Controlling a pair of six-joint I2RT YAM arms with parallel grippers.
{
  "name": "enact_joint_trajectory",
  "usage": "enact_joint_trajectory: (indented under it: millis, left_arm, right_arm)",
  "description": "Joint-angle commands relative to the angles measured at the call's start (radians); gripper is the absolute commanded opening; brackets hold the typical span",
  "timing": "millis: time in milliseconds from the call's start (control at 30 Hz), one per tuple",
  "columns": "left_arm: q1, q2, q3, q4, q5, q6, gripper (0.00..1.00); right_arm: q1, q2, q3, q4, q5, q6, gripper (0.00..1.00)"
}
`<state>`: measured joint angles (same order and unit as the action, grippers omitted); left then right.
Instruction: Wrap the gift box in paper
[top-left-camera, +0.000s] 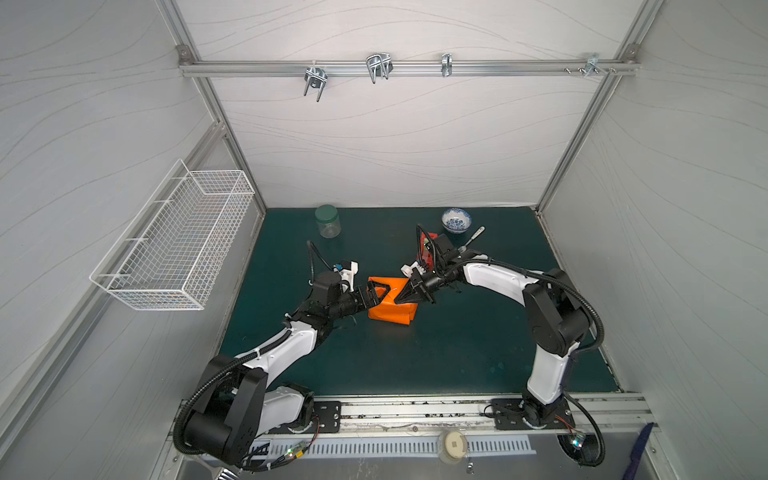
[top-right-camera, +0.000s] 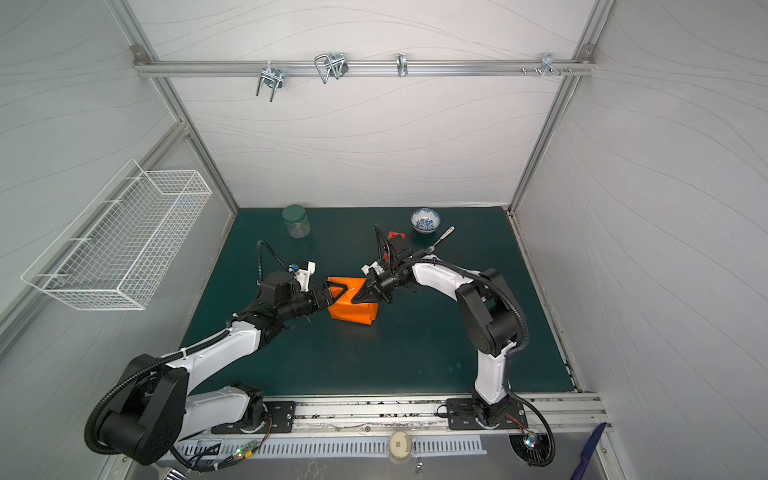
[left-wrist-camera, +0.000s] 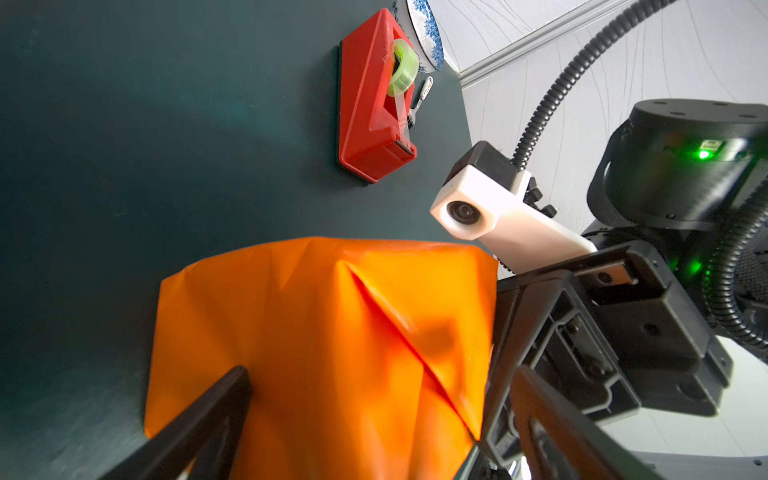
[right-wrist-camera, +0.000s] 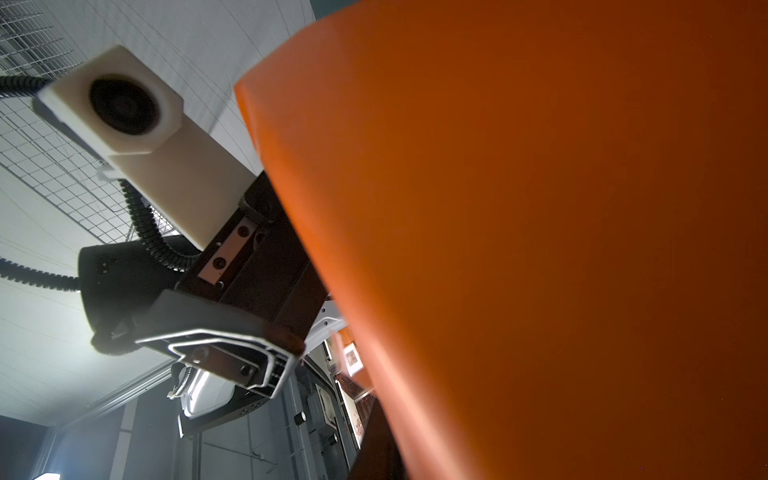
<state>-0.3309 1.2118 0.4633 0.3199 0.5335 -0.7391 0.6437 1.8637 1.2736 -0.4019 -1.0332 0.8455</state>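
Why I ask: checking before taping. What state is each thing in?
gift box: hidden under the orange paper
orange paper: folded around it, creased
left end effector: open, beside the paper
right end effector: shut, tip at the paper
tape dispenser: upright, roll loaded
glass jar: upright, lid on
blue-and-white bowl: upright

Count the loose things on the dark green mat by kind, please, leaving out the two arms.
Orange paper parcel: 1
Red tape dispenser: 1
Green-lidded jar: 1
Blue-and-white bowl: 1
Metal utensil: 1
Total: 5
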Motion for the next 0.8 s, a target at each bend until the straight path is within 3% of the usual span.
enact_joint_trajectory:
  millis: [0,233,767]
  left_arm:
    - [-0.046,-0.039,0.003,0.064,0.022,0.049,0.99]
    - [-0.093,-0.089,0.006,-0.030,-0.059,0.160,0.99]
    - [-0.117,-0.010,0.086,-0.115,-0.099,0.197,0.99]
  right_arm:
    - [0.004,0.054,-0.005,-0.060,0.108,-0.005,0.00]
    - [0.005,0.055,-0.003,-0.063,0.107,-0.009,0.00]
    - [0.006,0.057,0.001,-0.066,0.106,-0.014,0.00]
